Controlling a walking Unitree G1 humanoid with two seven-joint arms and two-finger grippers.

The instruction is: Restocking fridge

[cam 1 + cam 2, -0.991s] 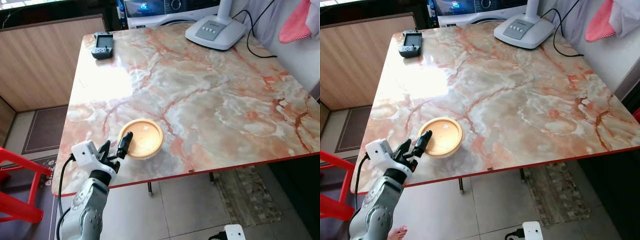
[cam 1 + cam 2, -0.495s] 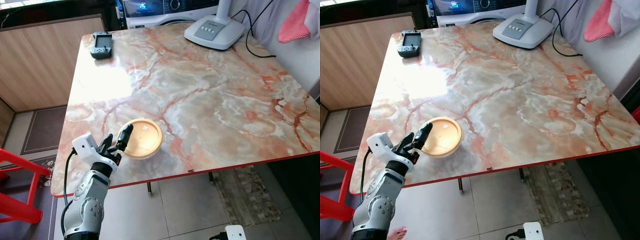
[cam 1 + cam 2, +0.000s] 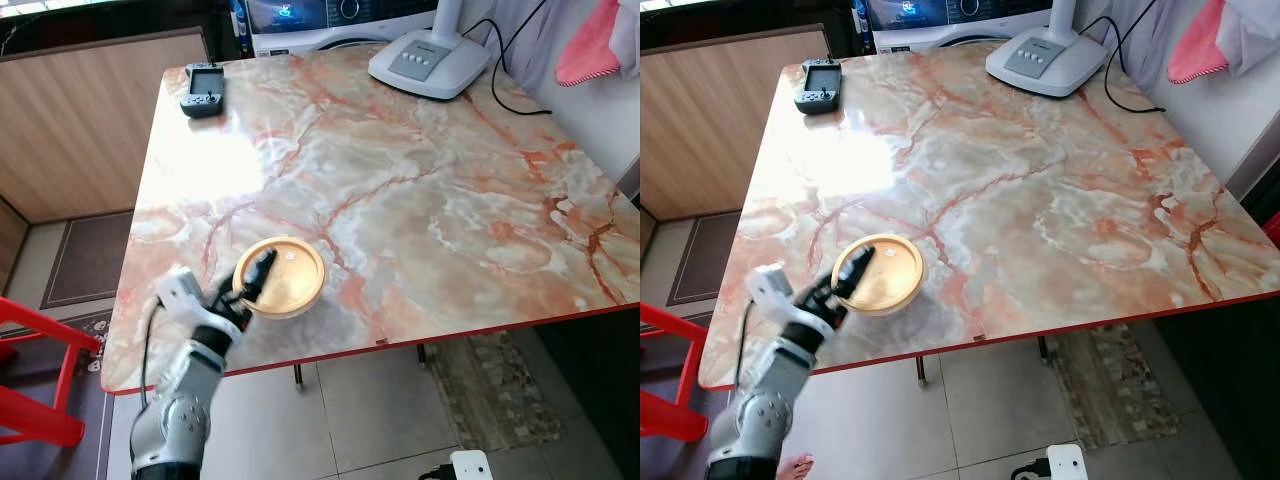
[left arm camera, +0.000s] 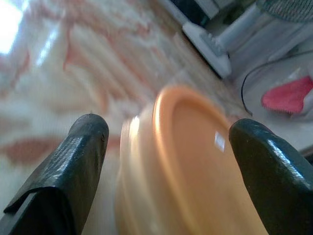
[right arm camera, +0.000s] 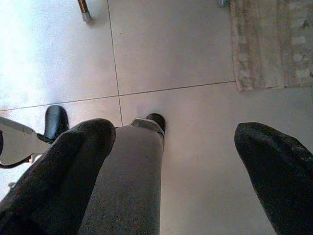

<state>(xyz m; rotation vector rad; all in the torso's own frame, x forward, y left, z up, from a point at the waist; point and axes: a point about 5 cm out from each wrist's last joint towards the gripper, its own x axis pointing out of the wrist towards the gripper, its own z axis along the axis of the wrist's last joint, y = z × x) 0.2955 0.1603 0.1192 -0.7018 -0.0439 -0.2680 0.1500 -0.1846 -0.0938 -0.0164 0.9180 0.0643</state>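
A round, shallow container with an orange lid (image 3: 288, 275) sits on the marble table (image 3: 430, 210) near its front left edge. My left gripper (image 3: 252, 287) reaches over that edge and is at the container's near rim, blurred by motion. In the left wrist view the gripper (image 4: 171, 129) is open, one black finger (image 4: 78, 156) on each side of the container (image 4: 195, 166), which sits between them. My right gripper (image 5: 173, 134) hangs open above the tiled floor beside the robot's leg.
A handheld game console (image 3: 205, 88) lies at the table's far left corner and a white appliance base (image 3: 430, 62) with a cable stands at the back. A red stool (image 3: 30, 370) is left of the table, with a rug (image 3: 490, 390) underneath it.
My left gripper has pushed forward over the table edge, from just short of the container to its near rim. The container has not moved.
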